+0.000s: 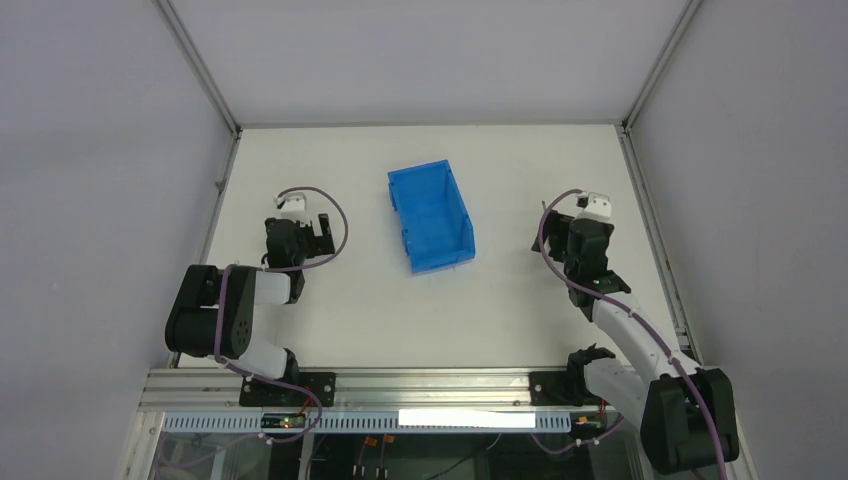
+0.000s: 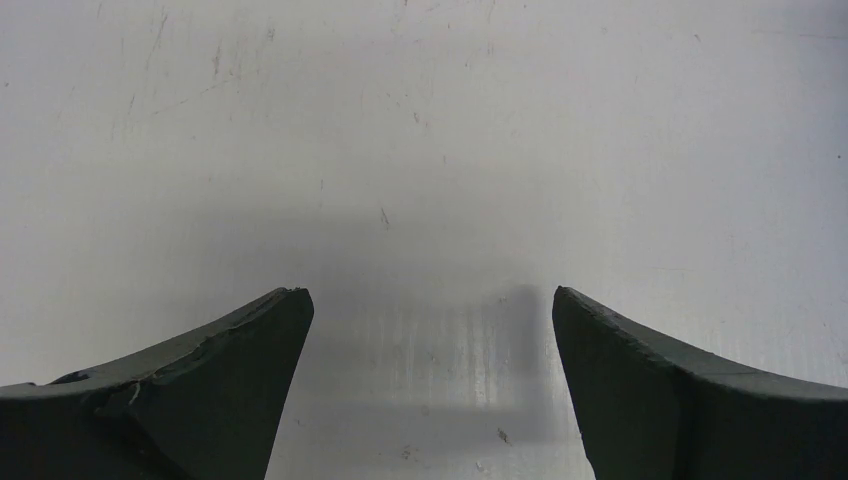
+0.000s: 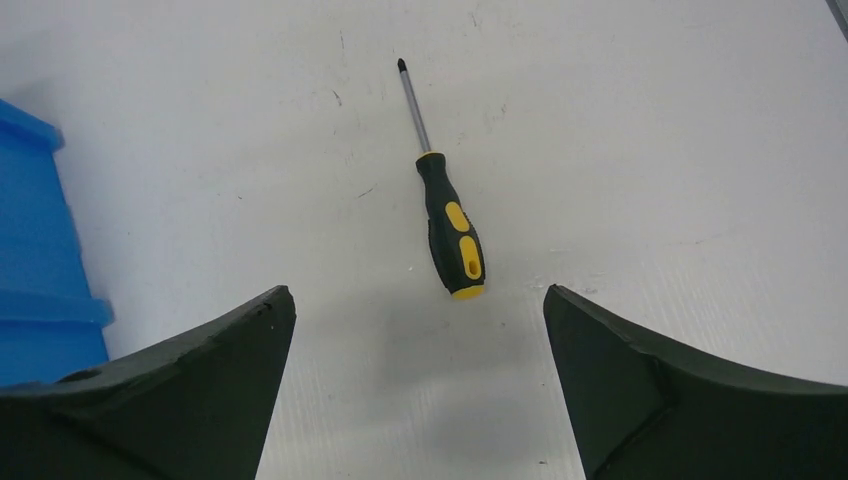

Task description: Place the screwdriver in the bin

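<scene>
The screwdriver (image 3: 452, 235) has a black-and-yellow handle and a thin shaft. It lies flat on the white table in the right wrist view, its tip pointing away. My right gripper (image 3: 415, 292) is open and empty, with the handle's end just ahead of the fingertips and between them. The blue bin (image 1: 430, 215) stands upright at the table's middle, and one corner shows at the left edge of the right wrist view (image 3: 40, 260). My left gripper (image 2: 432, 292) is open and empty over bare table, to the left of the bin (image 1: 320, 232). I cannot pick out the screwdriver in the top view.
The table (image 1: 350, 320) is white and walled by grey panels on three sides. Metal frame posts stand at the back corners. The right arm (image 1: 620, 320) reaches in from the near right and the left arm (image 1: 230, 310) from the near left.
</scene>
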Action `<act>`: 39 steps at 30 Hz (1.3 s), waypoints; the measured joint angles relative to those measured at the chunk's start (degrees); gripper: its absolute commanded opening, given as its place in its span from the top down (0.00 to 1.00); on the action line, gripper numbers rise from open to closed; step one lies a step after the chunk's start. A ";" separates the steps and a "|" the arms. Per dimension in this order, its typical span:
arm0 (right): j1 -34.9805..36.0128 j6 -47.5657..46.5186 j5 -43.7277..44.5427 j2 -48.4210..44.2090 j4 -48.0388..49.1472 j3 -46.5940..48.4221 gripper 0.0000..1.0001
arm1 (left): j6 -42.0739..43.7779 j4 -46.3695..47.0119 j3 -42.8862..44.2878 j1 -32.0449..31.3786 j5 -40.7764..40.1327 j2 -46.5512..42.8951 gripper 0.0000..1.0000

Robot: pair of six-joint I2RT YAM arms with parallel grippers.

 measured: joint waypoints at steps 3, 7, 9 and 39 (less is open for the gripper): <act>0.00 0.35 0.87 1.07 0.87 0.02 0.01 | 0.00 0.00 0.00 0.00 0.00 0.00 0.00; 0.00 1.20 2.62 4.94 -0.24 1.90 0.02 | 0.00 0.00 0.00 0.00 0.00 0.00 0.00; -0.02 0.90 2.43 8.33 -3.67 5.77 0.02 | 0.00 0.00 0.00 0.00 0.00 0.00 0.00; -4.72 -5.60 -6.40 50.07 -35.95 43.19 0.91 | 0.00 0.00 0.00 0.00 0.00 0.00 0.00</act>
